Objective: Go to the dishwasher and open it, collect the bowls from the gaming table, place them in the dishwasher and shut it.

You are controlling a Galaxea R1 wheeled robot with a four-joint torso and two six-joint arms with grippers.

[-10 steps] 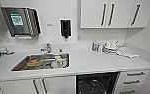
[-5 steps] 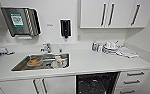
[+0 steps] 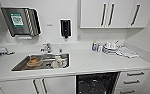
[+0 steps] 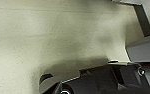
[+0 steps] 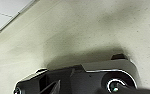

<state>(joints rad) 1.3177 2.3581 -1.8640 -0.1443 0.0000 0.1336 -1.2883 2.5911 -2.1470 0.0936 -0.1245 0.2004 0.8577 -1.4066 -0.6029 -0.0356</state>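
Note:
The dishwasher (image 3: 97,83) sits under the white counter (image 3: 91,62), to the right of the sink, and shows as a dark closed front with faint reflections on it. Its front can be seen from here. In the steel sink (image 3: 41,62) lie several dishes, among them a round orange-tinted one (image 3: 34,61) and a white piece (image 3: 59,61). More crockery (image 3: 110,47) is stacked on the counter at the right. The gaming table is out of view. Both wrist views look down on pale speckled floor (image 4: 53,37) (image 5: 91,32).
A tap (image 3: 47,47) stands behind the sink. On the wall hang a paper-towel dispenser (image 3: 20,21) and a black soap dispenser (image 3: 65,28). White wall cabinets (image 3: 111,13) are above, drawers (image 3: 133,81) right of the dishwasher, cabinet doors (image 3: 38,86) left of it.

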